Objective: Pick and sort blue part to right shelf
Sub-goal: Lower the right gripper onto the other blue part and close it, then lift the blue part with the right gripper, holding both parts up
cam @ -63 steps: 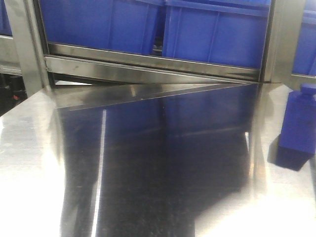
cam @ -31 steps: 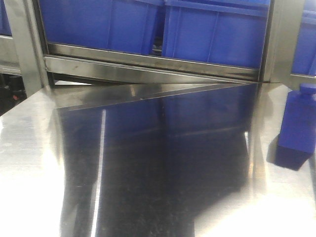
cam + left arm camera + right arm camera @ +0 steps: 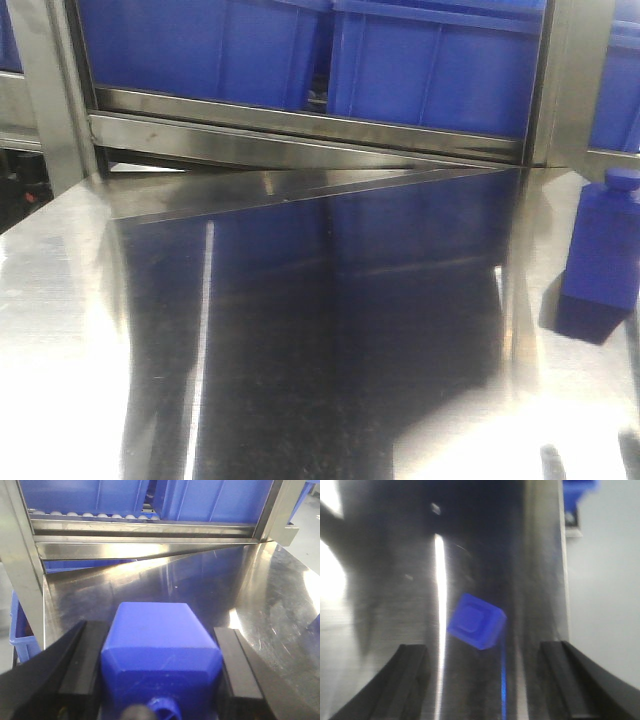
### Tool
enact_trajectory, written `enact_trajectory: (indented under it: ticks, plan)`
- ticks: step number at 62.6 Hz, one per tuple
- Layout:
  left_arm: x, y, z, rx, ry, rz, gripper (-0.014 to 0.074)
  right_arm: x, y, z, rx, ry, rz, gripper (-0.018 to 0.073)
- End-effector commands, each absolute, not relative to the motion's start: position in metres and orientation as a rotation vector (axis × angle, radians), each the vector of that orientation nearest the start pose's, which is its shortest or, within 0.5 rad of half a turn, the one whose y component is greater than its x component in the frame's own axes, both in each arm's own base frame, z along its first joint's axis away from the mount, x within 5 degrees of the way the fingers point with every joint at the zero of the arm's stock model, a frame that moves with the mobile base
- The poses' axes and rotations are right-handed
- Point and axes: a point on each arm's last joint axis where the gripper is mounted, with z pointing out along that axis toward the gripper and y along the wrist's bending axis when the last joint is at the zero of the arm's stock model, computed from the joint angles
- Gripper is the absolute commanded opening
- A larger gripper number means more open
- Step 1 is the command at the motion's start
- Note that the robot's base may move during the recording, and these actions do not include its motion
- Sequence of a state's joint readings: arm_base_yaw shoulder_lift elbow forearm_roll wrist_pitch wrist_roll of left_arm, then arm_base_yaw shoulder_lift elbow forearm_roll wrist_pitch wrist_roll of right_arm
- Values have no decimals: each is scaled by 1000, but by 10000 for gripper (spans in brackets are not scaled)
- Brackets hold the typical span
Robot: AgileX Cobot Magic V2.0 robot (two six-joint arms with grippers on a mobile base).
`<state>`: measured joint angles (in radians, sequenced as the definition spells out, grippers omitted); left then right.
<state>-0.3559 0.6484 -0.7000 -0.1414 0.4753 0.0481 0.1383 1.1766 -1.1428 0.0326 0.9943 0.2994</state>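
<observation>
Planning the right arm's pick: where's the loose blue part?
The blue part stands at the table's right edge in the front view, near the shelf post, and ahead of the open right claw.

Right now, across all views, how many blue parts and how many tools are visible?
Blue parts: 2, the held part in the left tool and the table part in front of the open right tool.
Tools: 2.
Total: 4.
</observation>
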Motion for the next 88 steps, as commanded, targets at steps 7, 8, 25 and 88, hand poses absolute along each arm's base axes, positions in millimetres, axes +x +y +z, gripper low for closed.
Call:
enact_trajectory:
  ticks: [7, 8, 25, 88]
  plan:
    - [120, -51, 370, 283, 1769, -375, 315, 256, 53, 357, 378, 2525, 68, 549]
    - [120, -51, 370, 283, 1769, -375, 315, 259, 55, 354, 399, 2530, 69, 549]
    - [120, -51, 370, 283, 1769, -375, 315, 284, 79, 333, 507, 2566, 111, 549]
    - [120, -50, 372, 271, 1738, -376, 315, 326, 91, 242, 617, 2804, -105, 321]
